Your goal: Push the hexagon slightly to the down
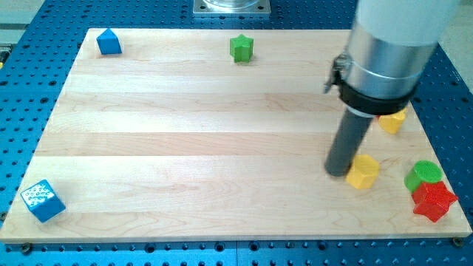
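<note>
Yellow hexagon point(363, 171) lying flat, no clear long axis, my tip point(338, 174) touching its left side, no pincer visible

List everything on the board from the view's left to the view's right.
blue cube → blue house-shaped block → green star → my tip → yellow hexagon → second yellow block → green round block → red star
</note>
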